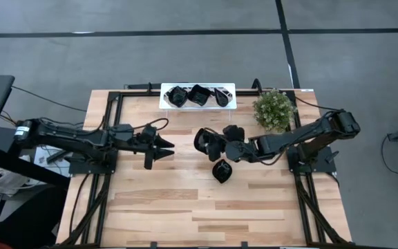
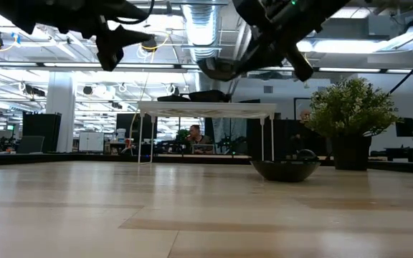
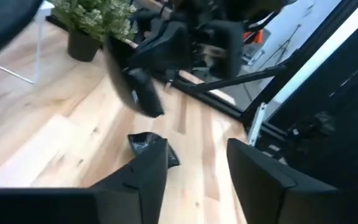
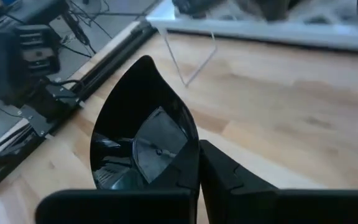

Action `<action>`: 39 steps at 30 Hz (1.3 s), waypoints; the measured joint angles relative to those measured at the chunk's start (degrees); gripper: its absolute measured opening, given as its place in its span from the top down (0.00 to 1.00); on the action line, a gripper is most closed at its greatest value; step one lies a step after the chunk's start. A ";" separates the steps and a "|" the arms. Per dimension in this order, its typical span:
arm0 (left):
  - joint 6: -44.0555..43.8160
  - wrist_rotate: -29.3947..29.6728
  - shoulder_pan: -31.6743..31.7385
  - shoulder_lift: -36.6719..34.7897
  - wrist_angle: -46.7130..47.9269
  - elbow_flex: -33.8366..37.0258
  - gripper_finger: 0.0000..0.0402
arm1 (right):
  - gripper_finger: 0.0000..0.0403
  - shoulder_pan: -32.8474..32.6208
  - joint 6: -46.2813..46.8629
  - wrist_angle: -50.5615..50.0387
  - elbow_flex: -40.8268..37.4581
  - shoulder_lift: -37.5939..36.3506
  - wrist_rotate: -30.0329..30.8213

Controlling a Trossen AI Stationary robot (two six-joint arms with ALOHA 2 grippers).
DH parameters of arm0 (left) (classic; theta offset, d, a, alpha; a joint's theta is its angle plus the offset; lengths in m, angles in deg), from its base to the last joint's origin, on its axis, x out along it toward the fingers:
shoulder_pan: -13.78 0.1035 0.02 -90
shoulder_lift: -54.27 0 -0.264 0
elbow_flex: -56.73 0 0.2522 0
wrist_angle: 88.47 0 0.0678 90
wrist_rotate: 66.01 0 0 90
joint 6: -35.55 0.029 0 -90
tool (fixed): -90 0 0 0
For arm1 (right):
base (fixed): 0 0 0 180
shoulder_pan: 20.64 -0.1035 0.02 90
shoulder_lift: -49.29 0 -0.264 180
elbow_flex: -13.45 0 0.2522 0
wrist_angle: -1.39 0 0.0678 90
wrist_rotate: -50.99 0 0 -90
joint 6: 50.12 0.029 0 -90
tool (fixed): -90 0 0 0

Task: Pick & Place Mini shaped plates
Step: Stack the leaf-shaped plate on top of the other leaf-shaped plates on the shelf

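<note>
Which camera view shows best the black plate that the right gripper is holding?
The right wrist view: the teardrop plate shows large left of centre, pinched at its rim. The high view shows it small, the low view from below, and the left wrist view blurred.

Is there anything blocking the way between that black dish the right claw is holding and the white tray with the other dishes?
Nothing visible does. The right gripper holds a leaf-shaped black plate up off the table. The wood between it and the white tray looks bare. The potted plant stands off to the side, beside the tray.
</note>
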 joint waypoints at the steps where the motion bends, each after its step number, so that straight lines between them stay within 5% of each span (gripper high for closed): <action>1: 0.79 0.42 0.00 0.32 0.00 0.00 0.57 | 1.00 -0.18 -1.38 -0.04 0.43 0.00 0.92; 16: 11.81 20.02 0.02 1.30 -4.25 0.00 0.54 | 1.00 -0.96 -19.24 3.09 4.14 0.00 15.69; 27: 14.69 23.56 0.01 1.29 -6.07 -0.01 0.54 | 1.00 -1.04 -37.99 8.60 10.21 3.45 16.41; 39: 19.42 26.07 0.63 2.57 -9.84 -0.10 0.54 | 1.00 -0.58 -58.23 9.98 23.99 16.18 18.39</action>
